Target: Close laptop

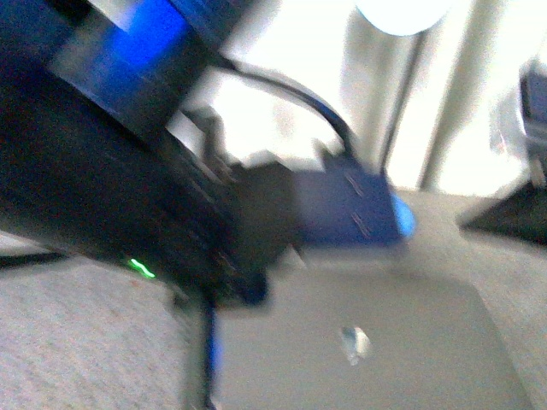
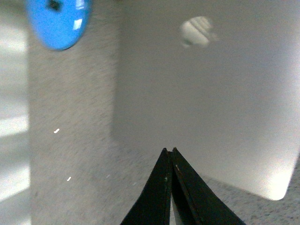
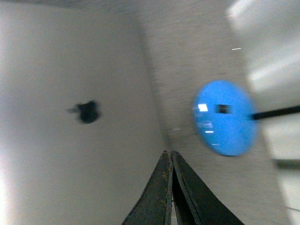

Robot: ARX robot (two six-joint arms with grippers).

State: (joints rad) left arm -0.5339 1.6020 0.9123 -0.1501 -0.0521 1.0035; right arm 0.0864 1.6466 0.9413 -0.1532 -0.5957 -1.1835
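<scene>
The slim silver-grey metal laptop (image 1: 367, 342) is lying flat on the speckled grey bench (image 1: 85, 342), lid down and logo up. The left fingers (image 2: 157, 192) and right fingers (image 3: 157, 192) are hovering pinched together and empty, likely because pushing needs no grip.

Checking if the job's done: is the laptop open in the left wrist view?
No, the laptop lies shut, its logo side facing up, with no keys or screen showing.

So the black two-fingered right gripper (image 3: 169, 153) has its tapered tips pressed together, nothing pinched between them. The slim silver-grey metal laptop (image 3: 56, 164) shows its lid, with a blurry dark apple logo (image 3: 86, 111). Beside it, a glossy round blue disc (image 3: 226, 117) sits on the speckled grey surface (image 3: 187, 61), with a thin black lamp stem rising from it.
</scene>
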